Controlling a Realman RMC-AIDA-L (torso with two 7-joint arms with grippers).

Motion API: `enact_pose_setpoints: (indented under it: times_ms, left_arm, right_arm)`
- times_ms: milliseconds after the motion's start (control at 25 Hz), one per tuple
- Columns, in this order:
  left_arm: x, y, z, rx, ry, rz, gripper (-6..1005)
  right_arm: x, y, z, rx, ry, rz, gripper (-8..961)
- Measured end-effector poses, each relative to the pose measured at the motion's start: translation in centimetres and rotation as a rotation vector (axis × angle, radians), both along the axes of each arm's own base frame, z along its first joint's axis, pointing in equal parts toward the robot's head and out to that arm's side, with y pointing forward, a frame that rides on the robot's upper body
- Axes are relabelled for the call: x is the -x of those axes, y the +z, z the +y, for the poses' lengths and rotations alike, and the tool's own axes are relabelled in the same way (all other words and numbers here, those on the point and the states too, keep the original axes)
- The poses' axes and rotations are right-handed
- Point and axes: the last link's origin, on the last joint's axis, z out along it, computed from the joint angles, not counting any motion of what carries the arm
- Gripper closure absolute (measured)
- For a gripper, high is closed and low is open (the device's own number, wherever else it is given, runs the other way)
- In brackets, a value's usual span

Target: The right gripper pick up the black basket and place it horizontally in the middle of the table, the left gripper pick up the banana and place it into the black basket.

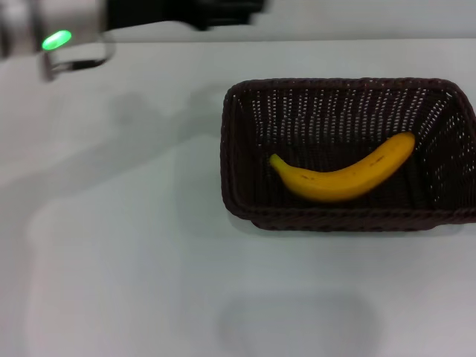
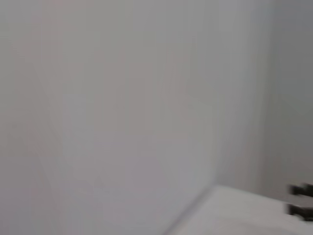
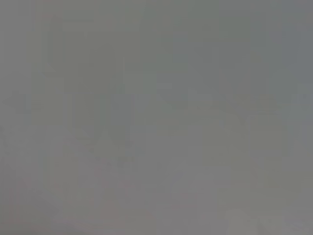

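Observation:
The black basket (image 1: 239, 141) sits on the white table (image 1: 111, 260), right of the middle, with its long side running left to right. The yellow banana (image 1: 342, 178) lies inside it on the bottom, stem end toward the left. The left gripper (image 1: 216, 11) is a blurred black shape at the far edge of the head view, high above the table and apart from the basket. Its silver-grey wrist carries a green glowing ring (image 1: 56, 39). The right gripper is out of view. The right wrist view shows only a plain grey surface.
The left wrist view shows a plain pale surface (image 2: 122, 117) and small black parts (image 2: 301, 200) at one edge. The table's far edge (image 1: 335, 39) runs behind the basket. The basket's right end reaches the right edge of the head view.

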Motion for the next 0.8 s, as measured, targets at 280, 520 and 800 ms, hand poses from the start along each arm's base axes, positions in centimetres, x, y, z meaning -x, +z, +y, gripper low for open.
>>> enact_pose_setpoints:
  times_ms: [280, 520, 800]
  left_arm:
    - [9.4, 2.0, -3.4, -0.296, 0.081, -0.16, 124]
    - [17.1, 1.1, -6.2, -0.509, 0.227, -0.224, 125]
    - [21.2, 0.6, -8.9, -0.702, 0.308, -0.266, 125]
  right_arm:
    - [0.4, -0.6, -1.2, -0.02, 0.052, 0.016, 79]
    - [1.2, -1.7, -2.7, -0.056, 0.122, 0.039, 79]
    - [1.5, -2.8, -4.0, -0.058, 0.146, 0.084, 79]
